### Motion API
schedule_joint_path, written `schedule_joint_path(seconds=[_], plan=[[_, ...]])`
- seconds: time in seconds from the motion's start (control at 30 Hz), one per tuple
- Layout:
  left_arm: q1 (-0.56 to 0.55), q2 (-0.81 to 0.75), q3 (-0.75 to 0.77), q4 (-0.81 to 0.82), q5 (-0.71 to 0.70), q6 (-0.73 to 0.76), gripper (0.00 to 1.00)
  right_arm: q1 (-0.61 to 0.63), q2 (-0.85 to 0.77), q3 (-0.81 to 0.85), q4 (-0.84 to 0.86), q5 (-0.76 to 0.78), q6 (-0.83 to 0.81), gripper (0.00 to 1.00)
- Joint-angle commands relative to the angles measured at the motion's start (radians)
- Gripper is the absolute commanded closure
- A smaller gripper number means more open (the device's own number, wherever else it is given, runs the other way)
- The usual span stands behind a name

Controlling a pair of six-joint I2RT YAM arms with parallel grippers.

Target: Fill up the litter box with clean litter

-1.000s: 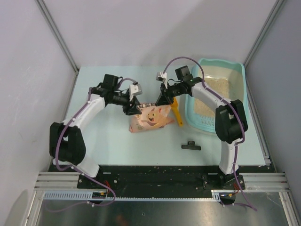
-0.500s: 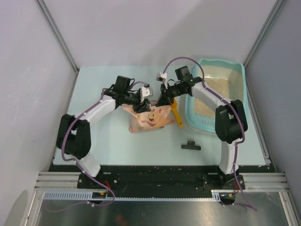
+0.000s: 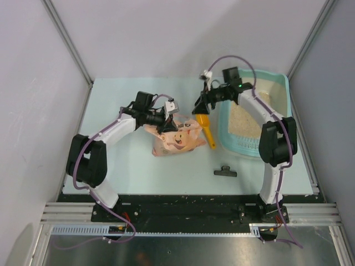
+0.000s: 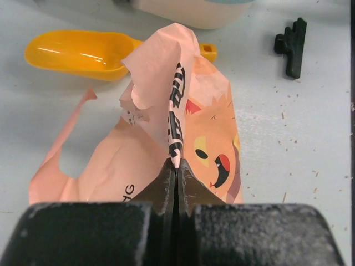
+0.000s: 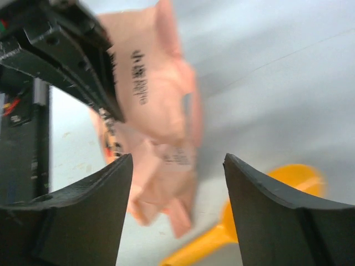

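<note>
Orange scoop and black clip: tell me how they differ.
The orange scoop is bright and longer, with a bowl and handle; the black clip is dark, short and stubby. The scoop lies between the bag and the litter box; the clip lies alone, nearer the table front edge. Both rest on the table, ungripped.

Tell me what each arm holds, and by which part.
The left gripper has its jaws shut on the pink-orange bag, on a fold at its top. The right gripper holds nothing.

Bright even light, faint soft shadows on the desk [image 3: 122, 166], glints on the orange scoop [image 4: 77, 52], right wrist view motion-blurred, left wrist view sharp.
</note>
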Motion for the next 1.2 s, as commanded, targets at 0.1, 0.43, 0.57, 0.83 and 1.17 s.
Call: schedule_joint_path(seconds=[0.1, 0.43, 0.57, 0.83, 1.17], plan=[[0.008, 0.016, 0.066, 0.004, 0.062, -0.136, 1.00, 0.000, -0.123, 0.057, -0.210, 0.051, -0.449, 0.26], [0.014, 0.019, 0.077, 0.004, 0.076, -0.165, 1.00, 0.133, -0.208, -0.167, -0.023, 0.120, -0.627, 0.28], [0.023, 0.014, 0.077, 0.006, 0.092, -0.163, 1.00, 0.141, -0.164, -0.169, -0.052, 0.157, -0.699, 0.31], [0.048, 0.014, 0.086, 0.004, 0.107, -0.163, 1.00, 0.115, -0.104, -0.175, -0.097, 0.220, -0.790, 0.46], [0.066, -0.024, 0.043, 0.006, 0.092, -0.119, 1.00, 0.069, -0.087, -0.141, -0.144, 0.191, -0.582, 0.91]])
